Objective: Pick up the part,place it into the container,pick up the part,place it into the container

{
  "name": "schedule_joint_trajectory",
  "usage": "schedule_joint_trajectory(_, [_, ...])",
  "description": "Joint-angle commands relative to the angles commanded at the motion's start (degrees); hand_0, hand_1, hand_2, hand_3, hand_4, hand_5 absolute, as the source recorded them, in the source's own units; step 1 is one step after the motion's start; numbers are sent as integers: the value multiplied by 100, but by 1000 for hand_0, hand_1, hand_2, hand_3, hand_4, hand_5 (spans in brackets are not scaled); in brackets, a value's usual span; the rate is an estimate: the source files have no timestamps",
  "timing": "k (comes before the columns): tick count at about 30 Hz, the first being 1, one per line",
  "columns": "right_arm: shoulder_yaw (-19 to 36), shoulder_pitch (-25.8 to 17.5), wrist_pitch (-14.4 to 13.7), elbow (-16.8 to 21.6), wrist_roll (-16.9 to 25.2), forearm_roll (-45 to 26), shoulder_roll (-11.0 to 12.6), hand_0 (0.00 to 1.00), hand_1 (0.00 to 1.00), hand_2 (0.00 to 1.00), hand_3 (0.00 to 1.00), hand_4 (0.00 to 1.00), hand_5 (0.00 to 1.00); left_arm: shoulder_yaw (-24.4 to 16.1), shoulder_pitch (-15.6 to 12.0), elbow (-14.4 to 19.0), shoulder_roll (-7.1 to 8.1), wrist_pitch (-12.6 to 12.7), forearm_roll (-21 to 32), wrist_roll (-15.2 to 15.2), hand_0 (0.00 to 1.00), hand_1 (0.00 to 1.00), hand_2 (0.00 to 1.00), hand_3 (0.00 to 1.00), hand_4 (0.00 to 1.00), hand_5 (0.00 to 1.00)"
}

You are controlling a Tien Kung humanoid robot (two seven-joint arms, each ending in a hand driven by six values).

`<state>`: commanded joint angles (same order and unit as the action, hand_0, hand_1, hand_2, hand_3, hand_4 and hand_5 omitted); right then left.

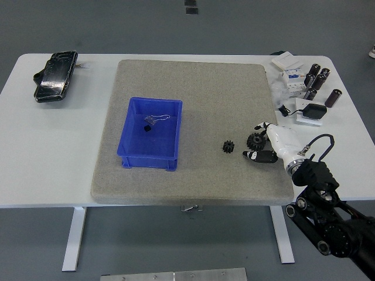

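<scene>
Reaching in from the lower right, right hand (pixel 270 146) sits low on grey felt mat (pixel 193 132), white palm, black fingertips (pixel 261 156) spread around a black gear (pixel 255 140); contact likely but can't tell if it's actually clamped. Second, smaller black gear (pixel 229 146) lies free on the mat just left of the hand, between hand and blue container (pixel 150 133). Container is on the mat's left-centre, holding a small black piece (pixel 147 127) and a clear plastic scrap (pixel 154 119). White table (pixel 53 158) under everything. Black device (pixel 55 76) at the far left corner. Far right: dark cylinders (pixel 319 80), white boxes (pixel 290 73), black adapter (pixel 311 110). Left arm out of frame.
</scene>
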<state>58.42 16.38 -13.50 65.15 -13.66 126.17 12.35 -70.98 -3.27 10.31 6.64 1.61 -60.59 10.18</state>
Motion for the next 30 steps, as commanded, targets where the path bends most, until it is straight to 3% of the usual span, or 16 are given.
schedule_joint_trajectory(1, [-1,0,-15,-3,6,-2,0,523,522,609,665,694,236,1,0,0,1,0,0,-1,637,610,577,581,644,311])
schedule_joint_trajectory(2, [-2,1,-33,-7,14,-5,0,534,510,532,595,418,2,2,0,0,1,0,1,-2,638,610,578,581,640,311])
schedule_joint_trajectory(8, [16,6,-216,-79,102,-6,2,534,510,532,595,418,2,-36,4,0,6,0,-56,-78,638,610,578,581,640,311])
schedule_joint_trajectory(9, [14,8,-240,-96,112,-5,2,520,484,487,501,313,2,-41,6,0,6,-2,-62,-86,637,610,578,579,640,317])
schedule_joint_trajectory(17, [-30,51,-396,-103,198,-10,14,526,480,475,458,288,2,-10,2,0,-1,8,-14,-99,637,610,579,578,636,316])
schedule_joint_trajectory(22, [-199,240,-474,160,202,3,26,521,478,468,451,276,2,10,-9,0,-9,16,22,-93,637,610,578,578,636,323])
schedule_joint_trajectory(25, [-436,448,-511,364,184,-6,-36,521,478,468,451,276,2,18,-16,0,-14,20,34,-80,637,610,578,578,636,323])
schedule_joint_trajectory(30, [-1037,931,-636,554,148,20,-352,530,477,466,452,283,2,17,-14,0,-23,17,33,-60,637,610,579,580,641,334])
